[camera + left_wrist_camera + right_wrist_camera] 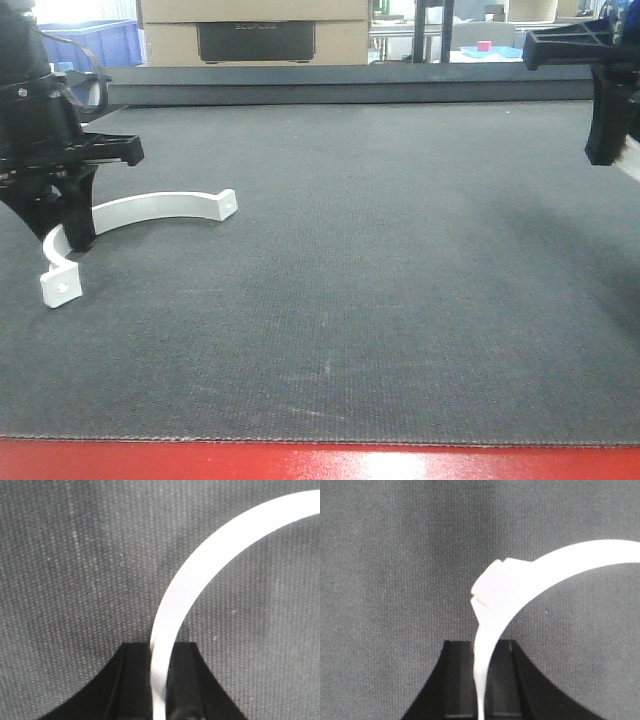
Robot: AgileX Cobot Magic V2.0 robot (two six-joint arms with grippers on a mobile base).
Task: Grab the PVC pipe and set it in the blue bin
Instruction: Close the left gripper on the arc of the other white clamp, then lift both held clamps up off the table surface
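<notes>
Clamping white curved pipe (160, 205), down on gray counter (400, 300) at 9 o'clock, with left gripper (159, 652) closed around it. Pinching second pipe (560, 562) in closed right gripper (479, 649), raised at 2 o'clock.

blue bin (110, 42): distant, seemingly partly hidden | PVC pipe (570, 556): far end off-frame

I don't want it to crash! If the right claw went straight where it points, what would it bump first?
Probably the grey mat: nothing else lies ahead. The white curved piece in the right gripper sticks out, so it likely touches first.
</notes>
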